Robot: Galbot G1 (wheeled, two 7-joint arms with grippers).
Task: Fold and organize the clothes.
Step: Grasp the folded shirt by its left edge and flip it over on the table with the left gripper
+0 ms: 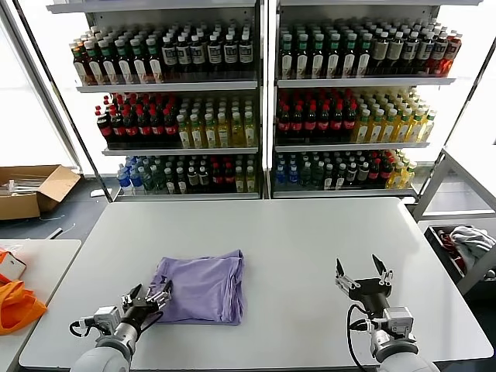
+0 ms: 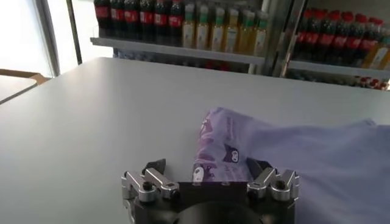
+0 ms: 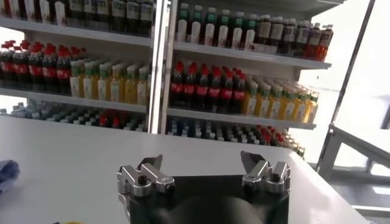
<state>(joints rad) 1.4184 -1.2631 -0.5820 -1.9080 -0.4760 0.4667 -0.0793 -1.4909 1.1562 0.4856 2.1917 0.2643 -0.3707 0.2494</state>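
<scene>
Folded lavender T-shirt (image 1: 201, 288), long axis front-to-back, left claw (image 1: 147, 300) open at corner, holding nothing

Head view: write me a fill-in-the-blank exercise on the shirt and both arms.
1. The folded T-shirt on the white table is coloured ____.
2. The left gripper sits at the shirt's near ____ corner, jaws open.
3. The right gripper, jaws open, holds ____.
4. Behind the table, the shelves are stocked with ____.

Missing words: lavender; left; nothing; bottles
</scene>
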